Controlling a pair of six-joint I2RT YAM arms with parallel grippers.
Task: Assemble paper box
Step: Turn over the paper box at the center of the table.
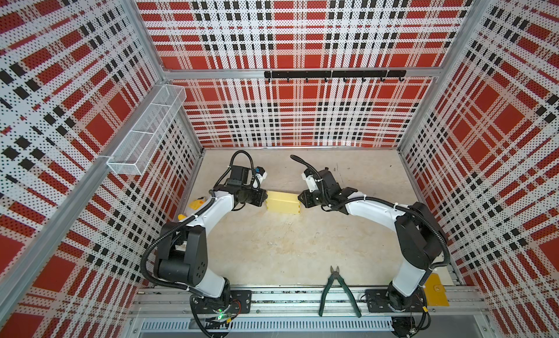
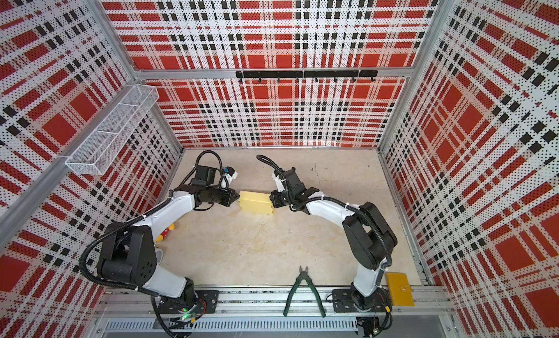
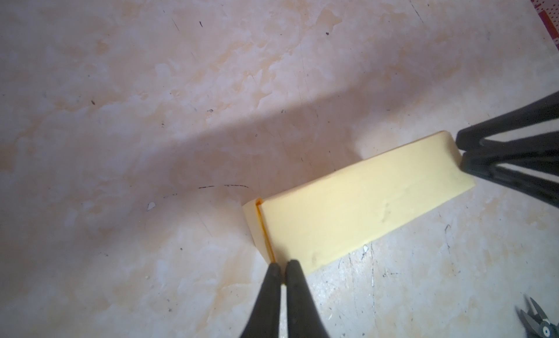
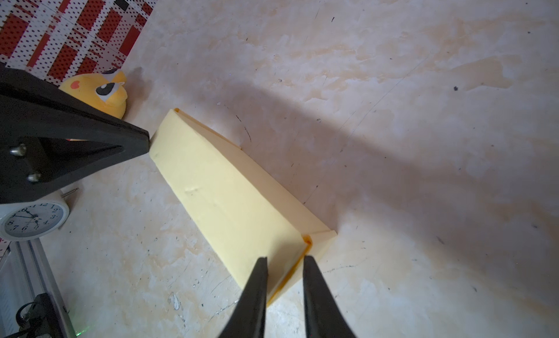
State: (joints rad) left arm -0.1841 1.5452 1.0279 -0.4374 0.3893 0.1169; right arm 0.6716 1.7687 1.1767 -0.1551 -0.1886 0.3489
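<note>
Both top views, near edge first: green-handled cutting pliers (image 1: 334,276) lie across the aluminium rail (image 1: 287,300), btwn the two arm bases. A flat yellow-orange tag w/ a snap (image 1: 435,289) sits at near right, just beside the right arm's base. At near left, the right wrist cam shows a round white alarm clock (image 4: 33,220). Farther along the left wall is a yellow plush toy w/ cartoon eyes (image 4: 96,89).

Mid-table, a bit far of centre, the pale yellow thin-card paper box (image 1: 282,203) lies on the beige marbled tabletop (image 1: 287,248). It's folded into a closed shallow oblong, long axis approx left–right, directly btwn the two grippers.

Left gripper (image 3: 284,268): jaws pressed together, tips touching the box's left end by the end-flap seam. Whether any card is nipped, can't tell.

Right gripper (image 4: 285,260): jaws slightly apart at the box's right end. One finger (image 4: 260,270) is over the top panel, the other just past the orange-edged end seam.

Far side: a white wire-mesh basket (image 1: 145,133) hangs on the left wall, and a black hook rail (image 1: 332,74) runs along the far wall. All walls are red/white/black plaid perforated panels (image 1: 302,33).
</note>
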